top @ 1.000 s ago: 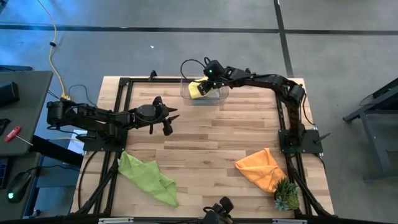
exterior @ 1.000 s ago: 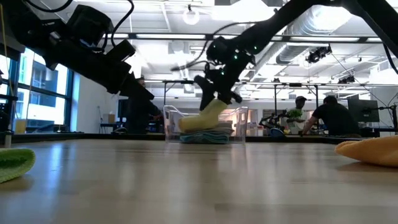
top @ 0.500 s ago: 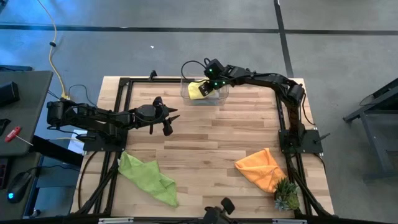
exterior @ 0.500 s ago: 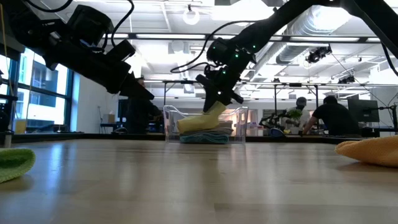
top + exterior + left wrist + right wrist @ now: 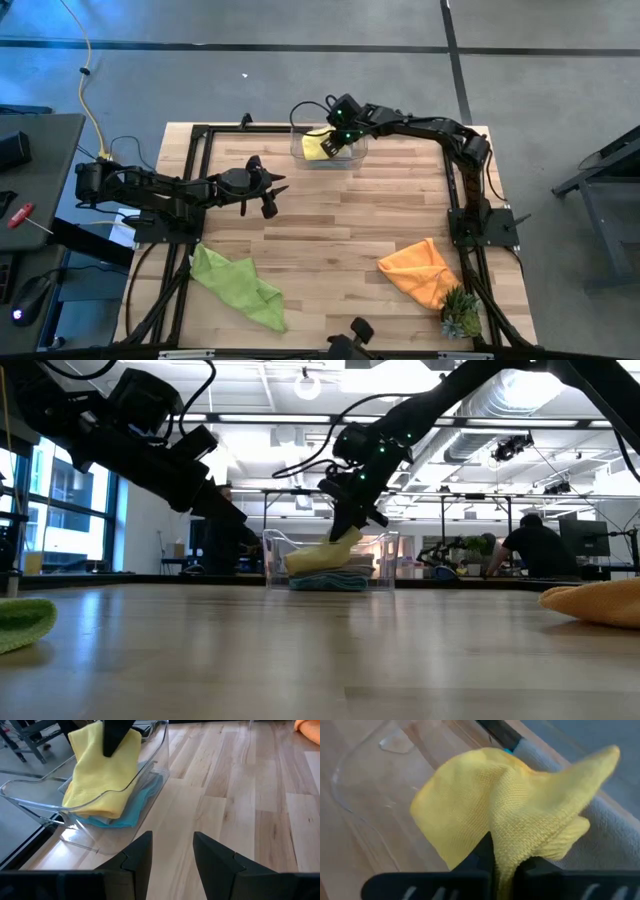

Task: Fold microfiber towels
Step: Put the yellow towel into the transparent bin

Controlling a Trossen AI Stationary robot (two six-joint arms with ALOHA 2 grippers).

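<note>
A clear plastic bin point(image 5: 354, 160) stands at the table's far edge, near the middle. In it a yellow towel point(image 5: 317, 146) lies on top of a teal towel point(image 5: 136, 811) and a grey towel point(image 5: 615, 840). My right gripper point(image 5: 336, 134) reaches down into the bin and is shut on the yellow towel. A lime green towel point(image 5: 238, 285) lies crumpled at the near left and an orange towel point(image 5: 420, 272) at the near right. My left gripper point(image 5: 276, 196) hovers open over bare wood at mid-left, pointing right across the table. My right gripper pinches a bunched-up ridge of the yellow towel point(image 5: 506, 851) between its two fingers, near the towel's middle. The fingers point(image 5: 351, 526) slant down into the bin from the table's right. The cloth rises in a peak at the fingers; the rest lies on the pile in the bin point(image 5: 318, 560).
A small green spiky plant point(image 5: 461, 316) stands at the near right corner, beside the orange towel. A black frame runs along the table's edges. Bare wood lies between the bin and the two loose towels. People sit at desks in the room beyond the table.
My right gripper has shut on the yellow towel in the bin, gathering the cloth into a peak, and has tipped a little steeper. It has stayed over the bin. The towel's bulk still lies on the pile.
</note>
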